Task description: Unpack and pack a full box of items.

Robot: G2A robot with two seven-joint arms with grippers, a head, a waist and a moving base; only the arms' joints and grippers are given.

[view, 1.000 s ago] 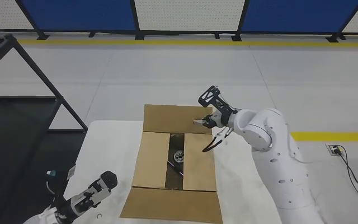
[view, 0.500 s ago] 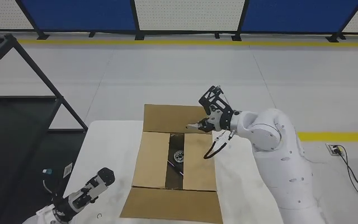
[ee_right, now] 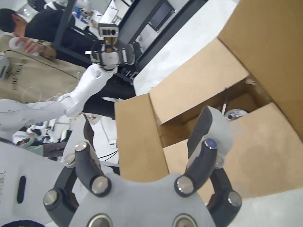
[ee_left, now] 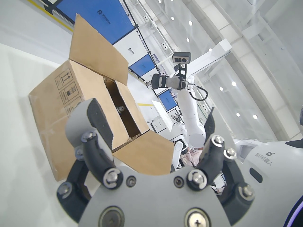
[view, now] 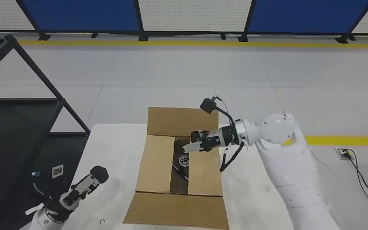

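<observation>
**Right claw over the half-open box, left claw off to the side**

Top view: A brown cardboard box (view: 155,167) stands in the middle of the white surface (view: 109,149). Its far flap (view: 183,121) and near flap (view: 175,211) are folded outward. The two side flaps lie almost level, leaving a narrow dark gap between them. A round black-and-white item (view: 184,160) shows in that gap, with a dark thing I cannot make out just beside it on the near side. The right claw (view: 192,145) is over the far end of the gap, by the inner edge of the right flap. I cannot tell whether it touches the cardboard. The left claw (view: 98,172) is over the near left part of the surface, well apart from the box. A black metal frame (view: 34,75) stands on the floor to the left.

Left wrist view: The left claw (ee_left: 151,119) has its fingers spread wide with nothing between them. Past it the box (ee_left: 78,90) rests on the surface (ee_left: 14,95), and the right claw (ee_left: 157,81) shows beyond and above it.

Right wrist view: The right claw (ee_right: 146,128) has its fingers apart and grips nothing. Under it lies the box (ee_right: 201,83), with the round item (ee_right: 234,115) visible in the gap just beside one finger (ee_right: 206,124). The left claw (ee_right: 111,57) shows farther off, past the box's left side.
</observation>
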